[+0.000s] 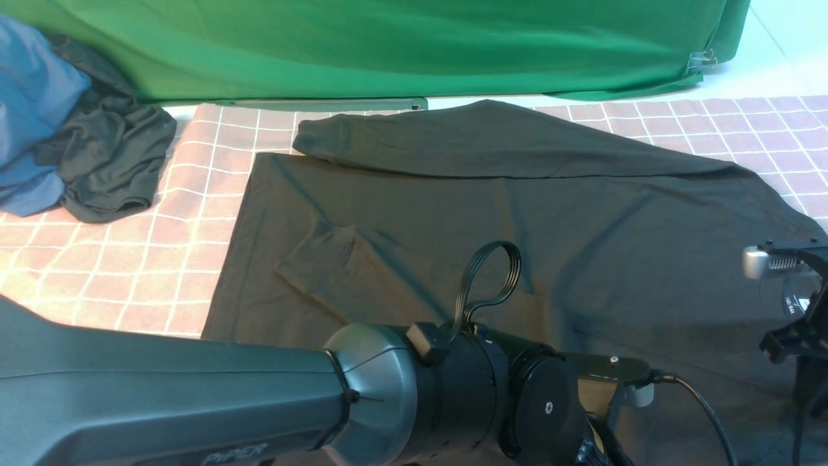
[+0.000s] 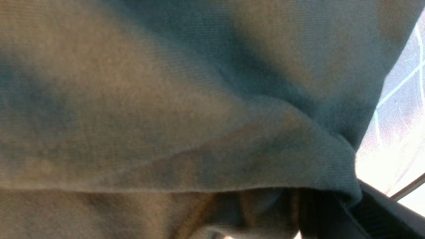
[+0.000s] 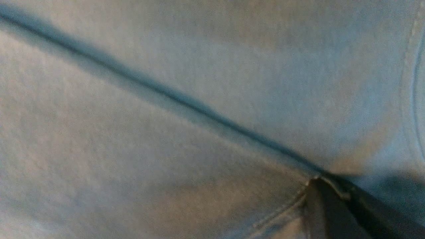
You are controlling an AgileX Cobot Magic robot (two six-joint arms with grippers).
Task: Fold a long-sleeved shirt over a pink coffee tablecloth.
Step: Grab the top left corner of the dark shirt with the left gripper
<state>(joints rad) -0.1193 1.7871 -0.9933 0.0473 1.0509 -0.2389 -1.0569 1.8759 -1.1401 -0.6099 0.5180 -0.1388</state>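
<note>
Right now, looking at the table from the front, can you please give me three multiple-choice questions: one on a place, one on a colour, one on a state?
1. Where on the pink tablecloth does the heap of the blue garment and dark grey garment lie?
A) far left
B) near middle
C) far right

2. What colour are the thin lines on the pink tablecloth?
A) black
B) white
C) green

3. How do the sleeves of the long-sleeved shirt lie?
A) spread outward
B) rolled up
C) folded in

Answers:
1 A: the heap sits at the cloth's far left edge.
2 B: white lines form small squares.
3 C: one sleeve lies over the body, the other along its far edge.
</note>
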